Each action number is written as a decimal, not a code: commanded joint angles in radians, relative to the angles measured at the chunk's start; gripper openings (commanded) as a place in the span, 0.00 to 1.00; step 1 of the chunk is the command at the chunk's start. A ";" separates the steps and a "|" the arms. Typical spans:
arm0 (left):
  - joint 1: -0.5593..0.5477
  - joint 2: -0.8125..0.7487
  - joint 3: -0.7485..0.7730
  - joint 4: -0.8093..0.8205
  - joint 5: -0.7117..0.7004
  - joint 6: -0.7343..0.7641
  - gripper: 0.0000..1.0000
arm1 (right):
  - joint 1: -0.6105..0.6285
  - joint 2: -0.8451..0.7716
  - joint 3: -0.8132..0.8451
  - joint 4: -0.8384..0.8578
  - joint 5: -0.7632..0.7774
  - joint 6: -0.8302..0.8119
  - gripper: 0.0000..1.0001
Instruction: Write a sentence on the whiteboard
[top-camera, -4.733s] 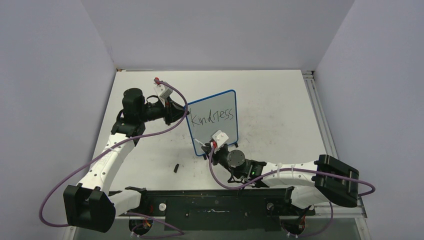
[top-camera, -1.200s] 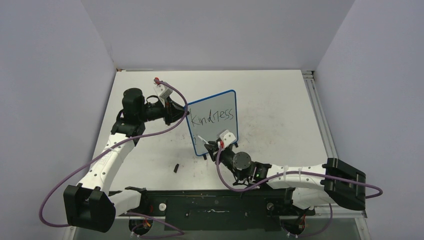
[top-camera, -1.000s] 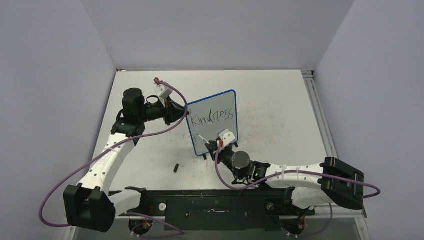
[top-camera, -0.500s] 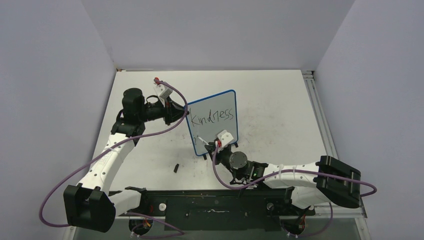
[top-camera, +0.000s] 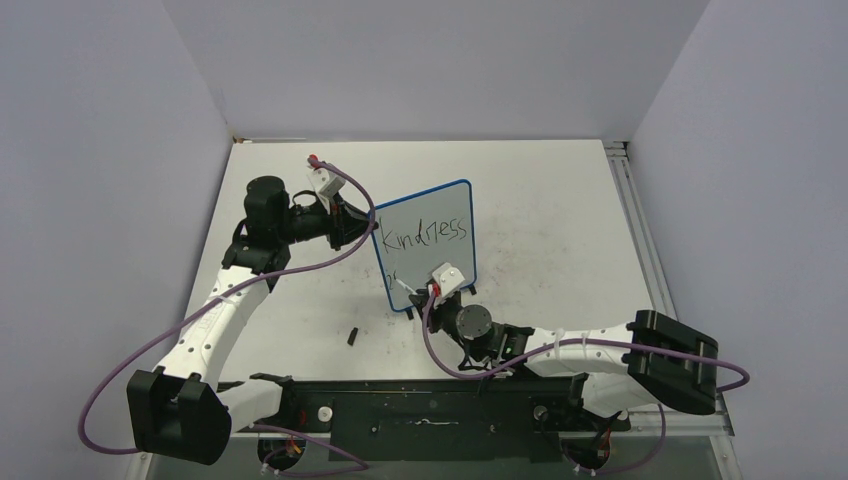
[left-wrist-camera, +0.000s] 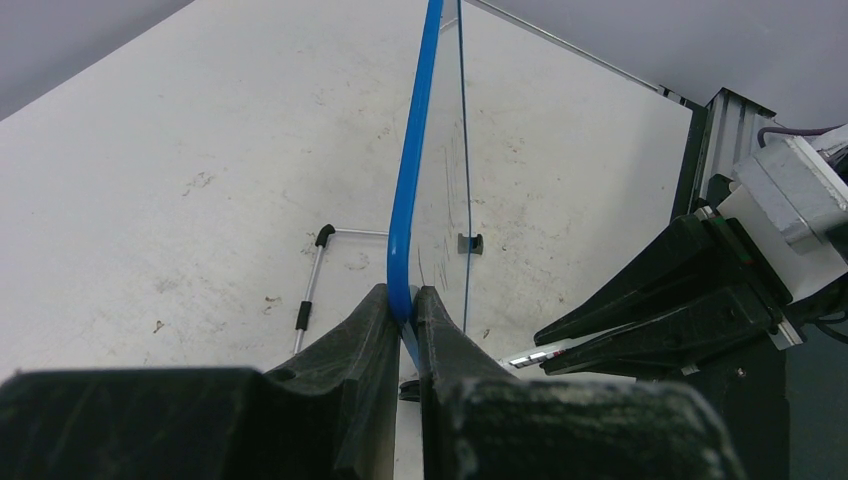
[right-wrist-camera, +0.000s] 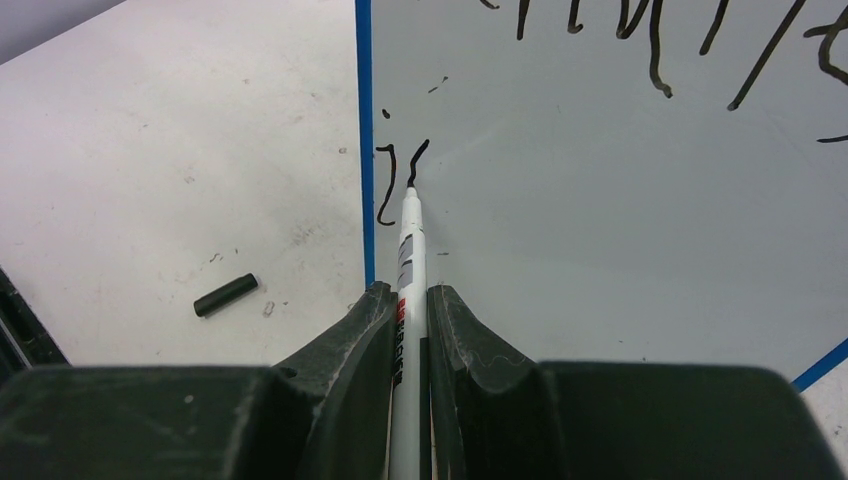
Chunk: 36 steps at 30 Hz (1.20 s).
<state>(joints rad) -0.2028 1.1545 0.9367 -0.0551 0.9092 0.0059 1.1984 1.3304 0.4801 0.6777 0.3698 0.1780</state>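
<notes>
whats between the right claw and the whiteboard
A white marker: the right claw grips it, and its tip touches the whiteboard at a short black stroke. The right wrist view shows this.

the left gripper (left-wrist-camera: 404, 300) is clamped on the whiteboard (left-wrist-camera: 412, 170) edge, arm stretched forward; the right gripper (right-wrist-camera: 405, 300) is pinched around a marker (right-wrist-camera: 409, 240), forearm seemingly laid low.

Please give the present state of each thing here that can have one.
Small white board with thin blue frame: standing, held at one edge.
Black handwritten lettering: unfinished; "Kindness" written, second line barely begun.
White marker pen: uncapped, tip touching the board.
Small black cylinder, probably the cap: lying loose on the table.
Left gripper: shut on the board's edge.
Right gripper: shut on the marker.
</notes>
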 joint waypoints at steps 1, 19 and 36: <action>-0.004 0.012 0.004 -0.077 0.020 0.037 0.00 | 0.000 0.013 -0.009 0.007 0.020 0.015 0.05; -0.004 0.012 0.003 -0.074 0.020 0.036 0.00 | 0.000 -0.014 -0.041 -0.031 0.073 0.045 0.05; -0.004 0.012 0.001 -0.072 0.020 0.034 0.00 | 0.040 0.066 0.002 0.037 -0.009 0.011 0.05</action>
<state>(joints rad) -0.2028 1.1545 0.9367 -0.0551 0.9134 0.0055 1.2270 1.3933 0.4416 0.6418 0.3679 0.1967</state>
